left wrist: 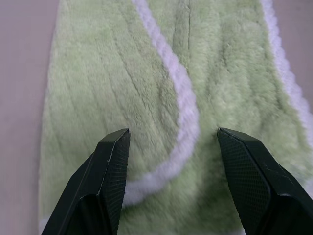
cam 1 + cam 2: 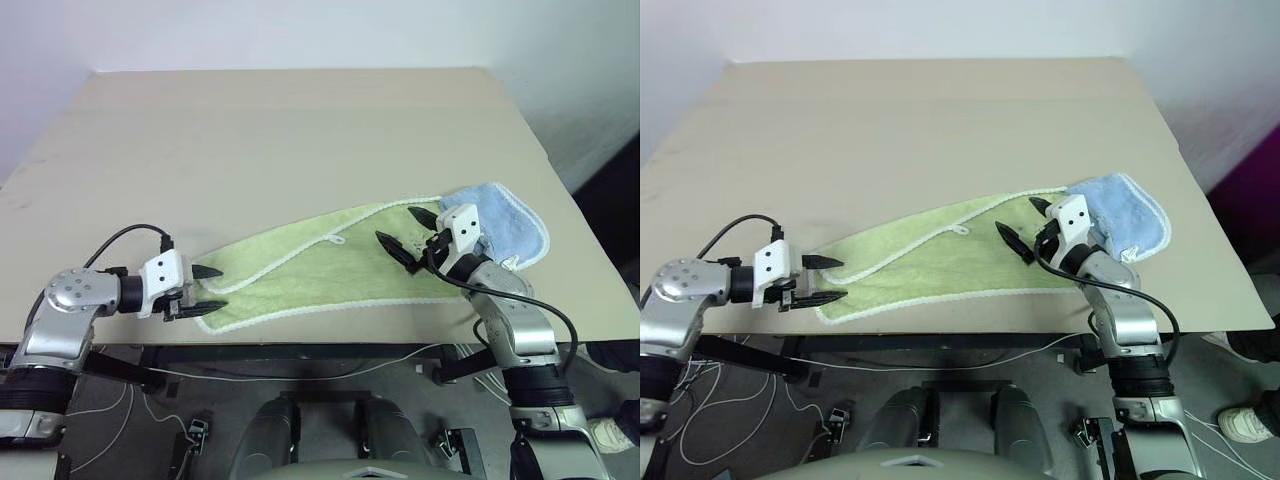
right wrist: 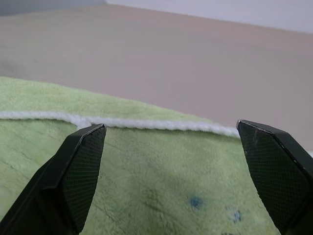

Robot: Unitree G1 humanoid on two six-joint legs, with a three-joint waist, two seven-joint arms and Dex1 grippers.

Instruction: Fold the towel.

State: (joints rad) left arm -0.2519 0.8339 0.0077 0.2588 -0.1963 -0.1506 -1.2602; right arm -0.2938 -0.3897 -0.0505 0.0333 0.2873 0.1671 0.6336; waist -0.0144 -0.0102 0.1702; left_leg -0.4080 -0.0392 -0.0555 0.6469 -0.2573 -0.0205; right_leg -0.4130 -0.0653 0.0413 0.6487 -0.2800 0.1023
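towel (image 2: pixel 330 270) on table (image 2: pixel 300 130), near front edge | smaller towel (image 2: pixel 505 225) at its R end (touching)

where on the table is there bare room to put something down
The far half of the table, beyond the towel, is bare. It is crowded near right: the blue towel and the right pincer.

No text, label or number can be read on anything here.
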